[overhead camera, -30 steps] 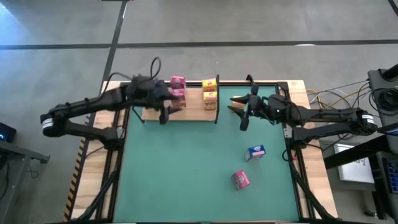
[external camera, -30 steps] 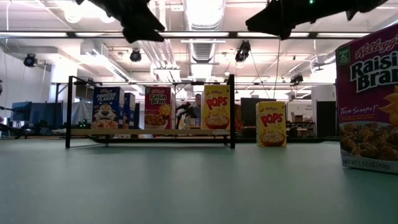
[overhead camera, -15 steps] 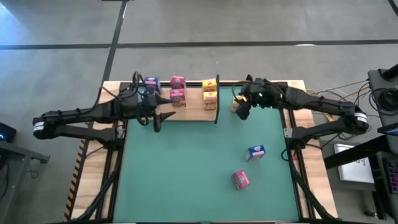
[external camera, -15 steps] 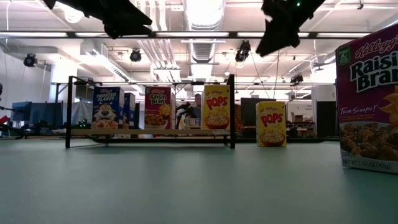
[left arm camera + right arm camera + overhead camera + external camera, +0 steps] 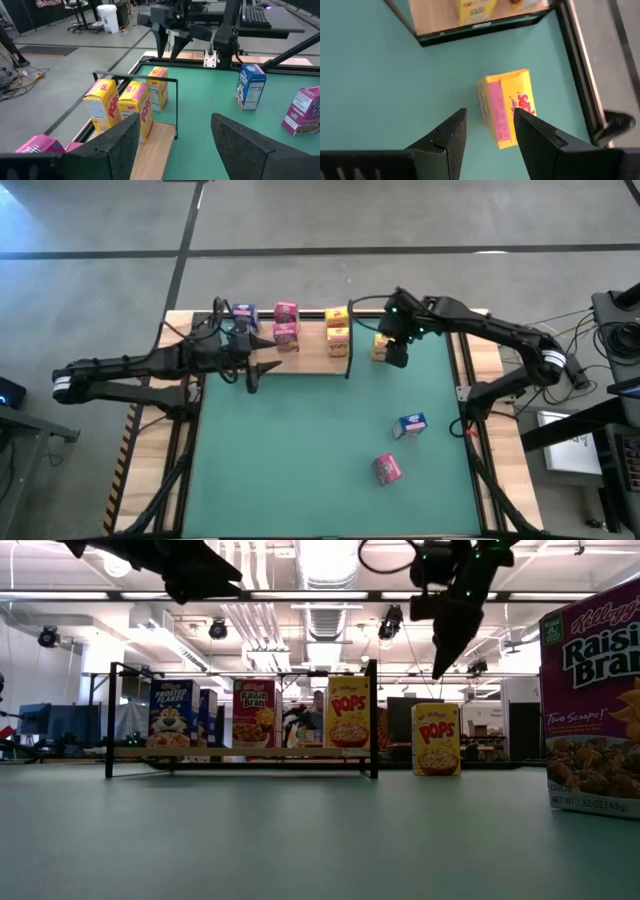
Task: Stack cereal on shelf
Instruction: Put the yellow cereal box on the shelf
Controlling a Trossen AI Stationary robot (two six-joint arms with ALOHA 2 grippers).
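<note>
My right gripper hangs over the yellow Pops box that stands on the green mat just outside the shelf's right end, near the table's far edge; fingers apart, holding nothing. My left gripper hovers above the mat at the shelf's left front, fingers spread, empty. On the shelf: two yellow Pops boxes, two pink Raisin Bran boxes, blue Frosted Flakes boxes. Well apart toward the mat's right: one blue box, one pink box.
</note>
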